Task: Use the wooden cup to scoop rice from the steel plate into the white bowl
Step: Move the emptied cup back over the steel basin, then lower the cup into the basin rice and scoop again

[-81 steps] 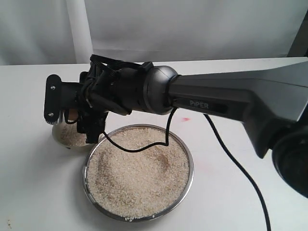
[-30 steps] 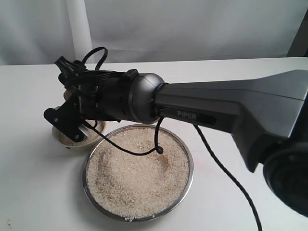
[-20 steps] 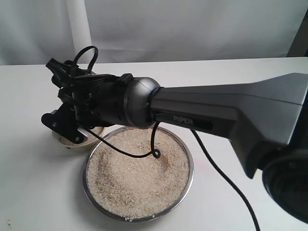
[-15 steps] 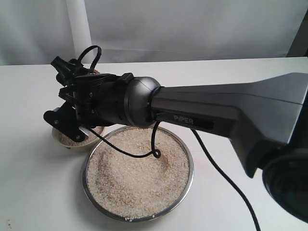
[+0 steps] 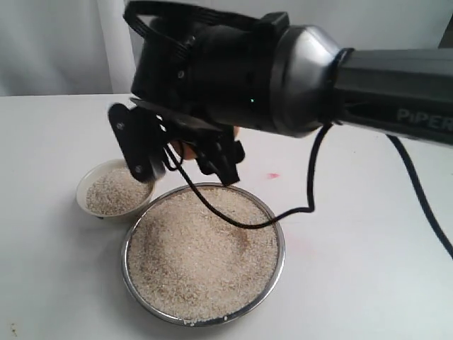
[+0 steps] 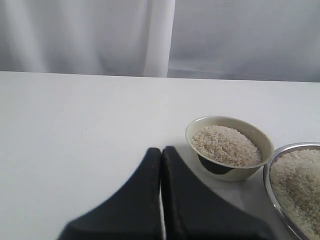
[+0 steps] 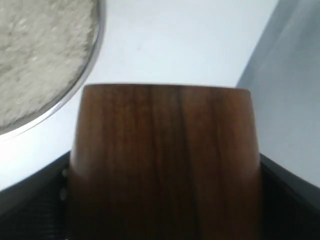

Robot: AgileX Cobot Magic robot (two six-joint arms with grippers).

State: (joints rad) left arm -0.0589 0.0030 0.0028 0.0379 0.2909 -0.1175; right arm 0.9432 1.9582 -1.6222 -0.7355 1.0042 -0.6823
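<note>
So the right gripper [image 5: 180,157] has the cup [image 7: 165,160] clamped between its jaws, which stand pretty wide around the barrel. It's up in the air, over the far edge of the plate [image 5: 280,255] and just beside the bowl [image 5: 86,185]. The wrist cam only shows the outside wall of the cup, so I can't tell if there's anything in it.

The bowl already has a decent heap in it, and the plate is loaded nearly to the rim with rice [image 5: 202,262]. The two sit right next to each other on the bench [image 5: 347,297], almost touching. My guess is we're between scoops, and the job's partly done but nowhere near done.

The next move depends on what's in the cup. If it's empty, it needs to come down mouth-first into the pile at a shallow angle, then roll upright so the grains don't slide out. If it's loaded, it goes sideways over the bowl and tips slowly, because that bowl is small and rice bounces.

The left gripper [image 6: 161,152] is pinched closed on nothing, parked up in the air near the bowl. It's fine there as long as it keeps clear.
</note>
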